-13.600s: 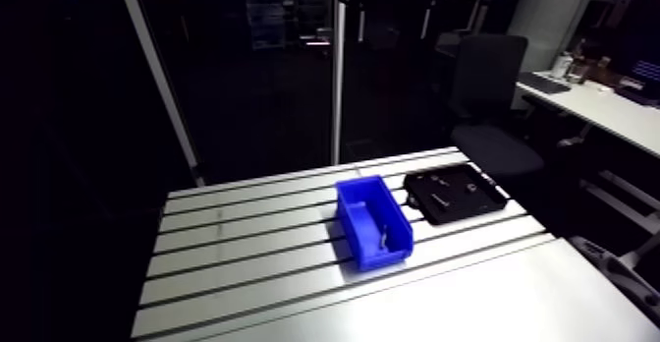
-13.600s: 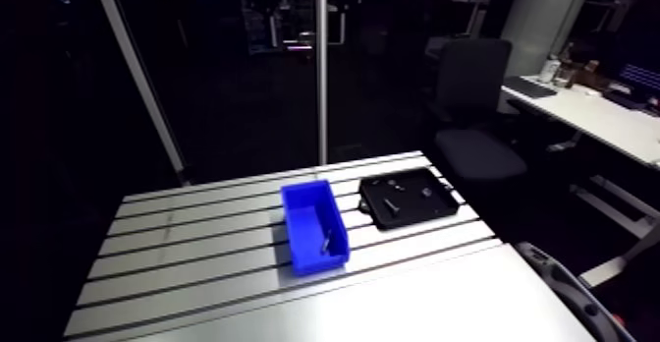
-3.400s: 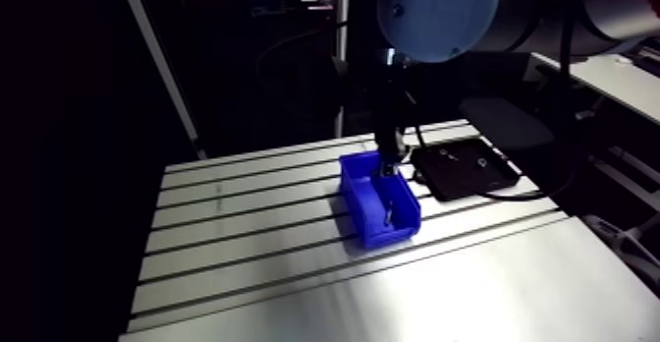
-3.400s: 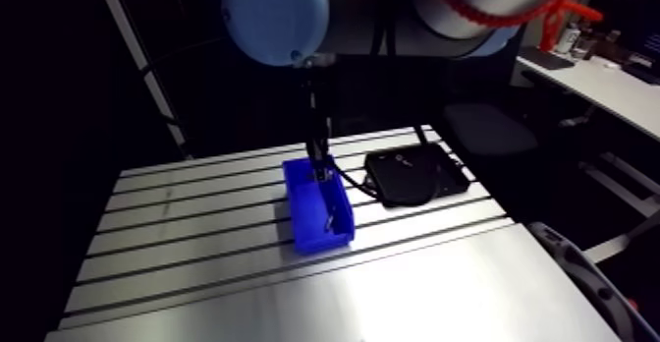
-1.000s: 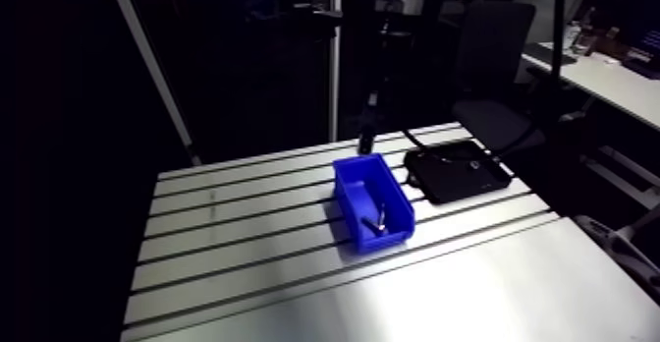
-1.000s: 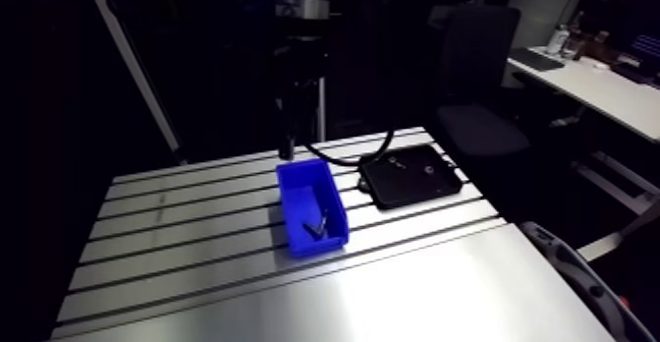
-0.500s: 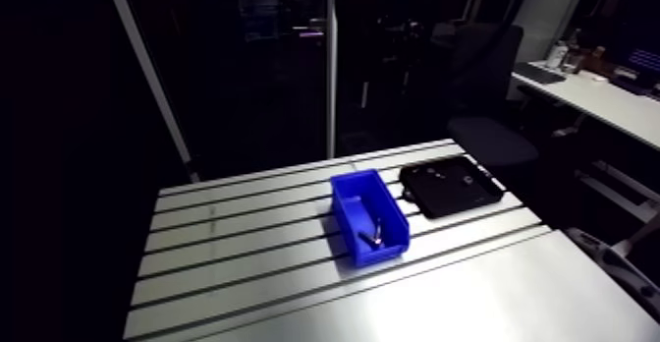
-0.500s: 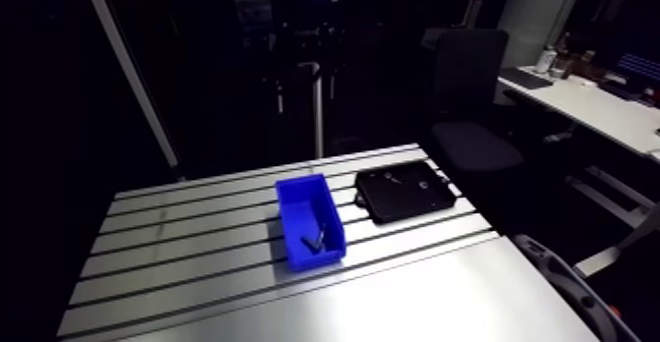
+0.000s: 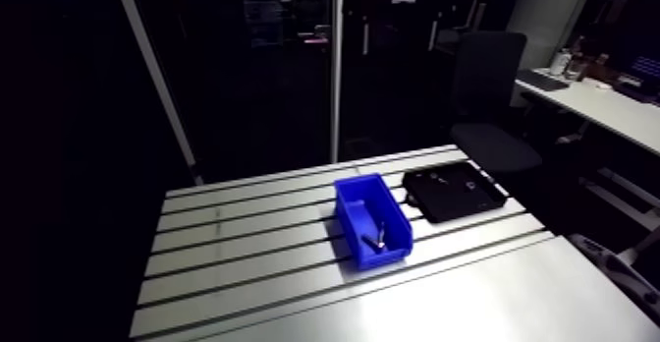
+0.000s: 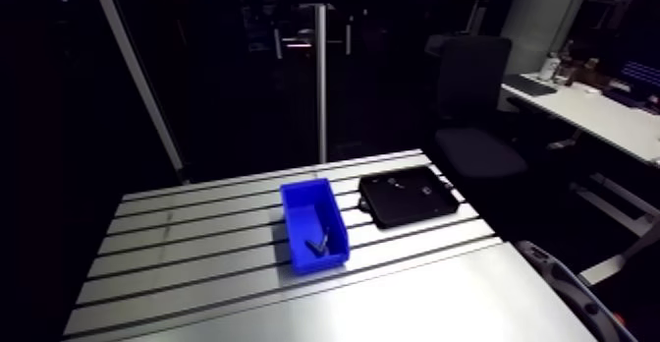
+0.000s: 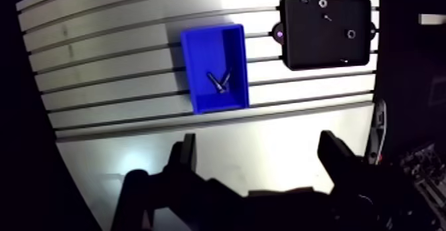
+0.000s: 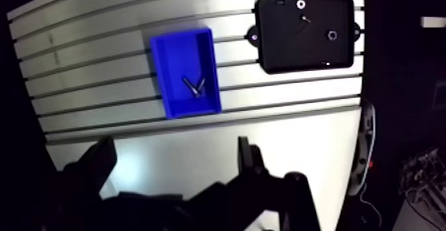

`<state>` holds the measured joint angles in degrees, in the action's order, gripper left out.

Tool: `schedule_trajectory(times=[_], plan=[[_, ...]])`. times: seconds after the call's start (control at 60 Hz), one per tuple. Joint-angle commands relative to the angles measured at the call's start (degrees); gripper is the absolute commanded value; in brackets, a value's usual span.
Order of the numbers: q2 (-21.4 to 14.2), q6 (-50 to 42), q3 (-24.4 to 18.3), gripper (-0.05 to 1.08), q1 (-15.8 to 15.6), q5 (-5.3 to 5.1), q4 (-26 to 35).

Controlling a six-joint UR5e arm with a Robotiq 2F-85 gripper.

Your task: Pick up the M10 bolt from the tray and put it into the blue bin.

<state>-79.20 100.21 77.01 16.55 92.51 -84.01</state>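
Bolt (image 11: 226,81) in blue bin (image 11: 199,41), axis diagonal to its walls, V with second bolt (image 11: 214,81); gripper (image 11: 259,147) spread, empty.

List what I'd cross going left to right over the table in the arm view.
Bare slotted table → blue bin, with what look like two bolts lying in it → black tray, standing apart from the bin.
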Motion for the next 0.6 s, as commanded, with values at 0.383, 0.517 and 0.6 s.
schedule_trajectory(times=[0.383, 0.517, 0.6], plan=[[-2.5, -1.4, -1.0, 0.01, -0.8, -4.16, 0.6], [-2.6, -1.1, -1.2, 0.01, -0.9, -4.06, 0.5], [-2.7, -1.1, -0.9, 0.01, -1.1, -3.97, 0.5]])
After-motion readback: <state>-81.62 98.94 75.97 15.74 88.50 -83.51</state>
